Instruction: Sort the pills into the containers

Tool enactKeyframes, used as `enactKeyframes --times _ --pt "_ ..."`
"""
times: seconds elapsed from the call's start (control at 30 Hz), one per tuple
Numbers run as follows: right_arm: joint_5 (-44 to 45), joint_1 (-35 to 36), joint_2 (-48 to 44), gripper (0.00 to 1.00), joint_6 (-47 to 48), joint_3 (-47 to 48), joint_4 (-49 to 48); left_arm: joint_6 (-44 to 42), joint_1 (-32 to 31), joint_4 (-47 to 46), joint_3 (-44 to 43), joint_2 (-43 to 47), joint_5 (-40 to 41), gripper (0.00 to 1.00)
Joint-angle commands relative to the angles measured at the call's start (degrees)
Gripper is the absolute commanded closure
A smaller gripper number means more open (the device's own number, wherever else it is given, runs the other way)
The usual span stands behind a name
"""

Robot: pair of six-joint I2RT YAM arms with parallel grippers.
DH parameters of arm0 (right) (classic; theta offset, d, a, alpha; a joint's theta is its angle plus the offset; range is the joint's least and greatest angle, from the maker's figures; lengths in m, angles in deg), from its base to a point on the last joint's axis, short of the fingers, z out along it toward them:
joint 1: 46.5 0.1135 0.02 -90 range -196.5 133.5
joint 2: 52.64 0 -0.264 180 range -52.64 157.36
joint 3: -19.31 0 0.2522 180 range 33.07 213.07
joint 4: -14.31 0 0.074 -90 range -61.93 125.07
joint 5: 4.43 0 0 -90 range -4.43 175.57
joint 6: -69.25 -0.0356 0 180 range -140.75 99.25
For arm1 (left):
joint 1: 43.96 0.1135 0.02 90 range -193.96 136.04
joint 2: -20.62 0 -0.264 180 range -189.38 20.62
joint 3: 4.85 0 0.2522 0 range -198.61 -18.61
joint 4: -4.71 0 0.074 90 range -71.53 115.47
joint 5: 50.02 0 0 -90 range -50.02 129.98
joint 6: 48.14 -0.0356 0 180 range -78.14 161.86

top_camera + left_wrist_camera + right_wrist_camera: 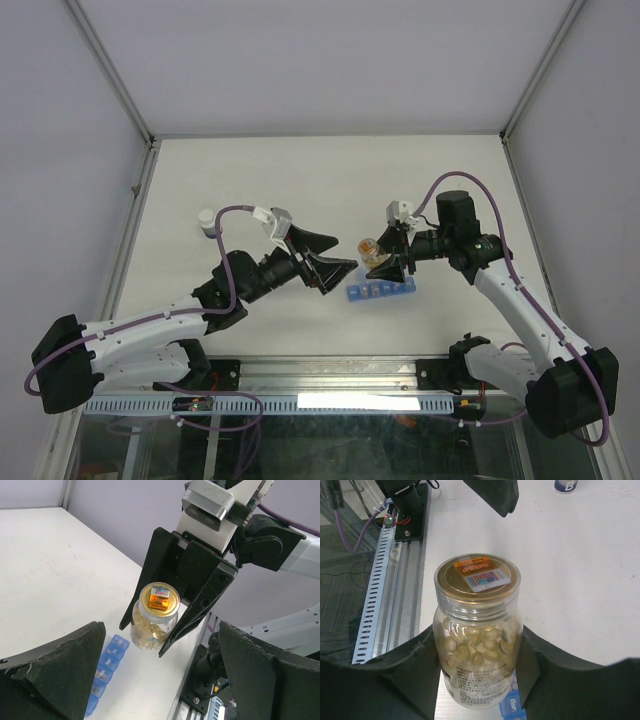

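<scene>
The right gripper (pixel 386 264) clasps the pill bottle (pixel 477 630) just beside the organiser strip (pixel 378 292); the left gripper (pixel 327 262) stands spread, empty. Strip judged light, stiff, slippery; best pinched across its long sides.

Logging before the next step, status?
Left gripper open, empty. Right gripper shut on pill bottle, lid on. Organiser strip on table beside it. Nothing blocking.

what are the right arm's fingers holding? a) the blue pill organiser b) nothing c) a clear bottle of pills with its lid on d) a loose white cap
c: the right fingers press both sides of the pill bottle, its gold lid on.
</scene>
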Motion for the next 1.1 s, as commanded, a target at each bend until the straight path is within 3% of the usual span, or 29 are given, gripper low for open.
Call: enactKeyframes --times 0.0,0.4,0.83,1.07 --pt "-0.7 -0.3 -0.3 1.0 -0.2 1.9 -2.9 -4.4 -0.4 0.6 -3.9 0.4 0.1 0.01" --pt "-0.8 -0.4 -0.6 1.0 -0.4 1.8 -3.0 -6.0 0.5 7.8 -10.9 -2.8 -2.3 0.01" --pt "-0.8 -0.5 -0.4 1.0 -0.5 1.6 -3.2 -8.4 1.3 25.7 -24.4 -9.2 -1.4 0.01" --pt "-0.9 -0.5 -0.5 1.0 -0.6 1.6 -3.2 -9.2 1.3 31.2 -29.3 -13.4 -1.2 0.14"
